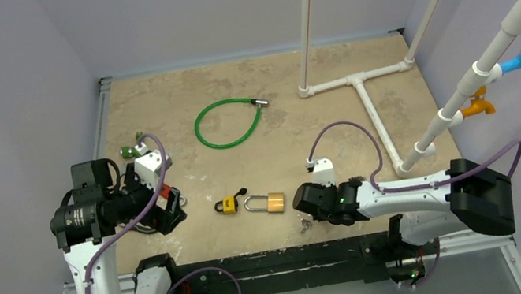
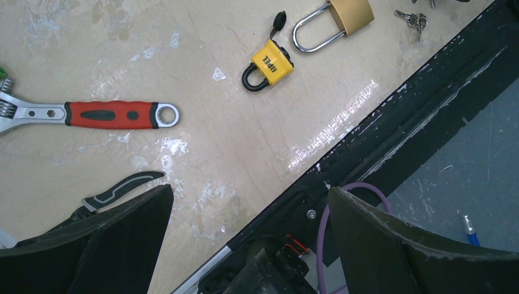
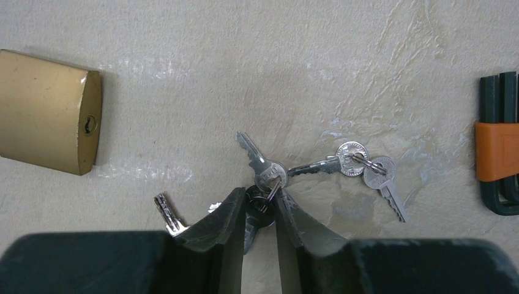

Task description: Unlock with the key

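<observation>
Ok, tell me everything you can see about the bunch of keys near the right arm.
The bunch of keys is several small silver metal keys joined by rings, lying flat and fanned out on the beige table near its front edge, beside the brass padlock but not touching it. The right gripper has its fingers close on either side of one key head; whether they pinch it is unclear.

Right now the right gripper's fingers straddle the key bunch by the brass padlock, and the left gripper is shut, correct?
Not quite: the left gripper is wide open, as the left wrist view shows. The right gripper does straddle the key bunch by the brass padlock.
</observation>
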You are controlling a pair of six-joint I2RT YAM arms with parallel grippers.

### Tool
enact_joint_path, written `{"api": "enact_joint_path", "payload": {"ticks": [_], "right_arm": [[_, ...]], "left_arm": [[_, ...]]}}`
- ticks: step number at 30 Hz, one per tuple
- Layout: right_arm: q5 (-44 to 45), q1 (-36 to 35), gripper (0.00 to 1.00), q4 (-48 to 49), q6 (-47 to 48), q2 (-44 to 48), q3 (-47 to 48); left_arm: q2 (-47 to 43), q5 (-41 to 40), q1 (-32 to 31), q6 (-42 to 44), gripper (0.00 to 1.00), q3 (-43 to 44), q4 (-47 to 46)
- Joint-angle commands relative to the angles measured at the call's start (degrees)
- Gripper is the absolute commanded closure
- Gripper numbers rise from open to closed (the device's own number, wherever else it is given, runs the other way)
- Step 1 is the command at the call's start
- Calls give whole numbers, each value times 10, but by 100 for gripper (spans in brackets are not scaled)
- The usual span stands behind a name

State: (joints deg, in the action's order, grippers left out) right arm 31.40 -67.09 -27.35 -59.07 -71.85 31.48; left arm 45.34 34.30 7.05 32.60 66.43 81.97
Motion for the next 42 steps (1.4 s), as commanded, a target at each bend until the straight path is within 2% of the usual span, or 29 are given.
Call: {"api": "enact_joint_path", "payload": {"ticks": [1, 6, 7, 16, 26, 30, 32, 37, 42], "right_arm": [[14, 2, 82, 8, -6, 0, 19], [11, 2, 99, 8, -6, 0, 18], [11, 2, 100, 8, -6, 2, 18], [3, 2, 100, 6, -2, 29, 14], [-47, 2, 100, 15, 40, 149, 10], [-60, 2, 100, 12, 63, 196, 22], [-63, 2, 100, 5, 72, 209, 37], [-75, 2, 100, -15, 96, 225, 81], [-128, 1, 100, 14, 114, 246, 114]], "left_arm": [[0, 16, 1, 4, 0, 19, -2], [3, 19, 1, 3, 0, 18, -3], [3, 19, 0, 3, 0, 18, -3], [4, 28, 0, 0, 0, 16, -4], [7, 55, -20, -13, 0, 27, -3], [7, 54, -61, -49, 0, 27, -21], [8, 49, -102, -78, 0, 21, -41], [26, 58, -196, -152, 0, -17, -135], [75, 87, -251, -206, 0, -48, -228]]}}
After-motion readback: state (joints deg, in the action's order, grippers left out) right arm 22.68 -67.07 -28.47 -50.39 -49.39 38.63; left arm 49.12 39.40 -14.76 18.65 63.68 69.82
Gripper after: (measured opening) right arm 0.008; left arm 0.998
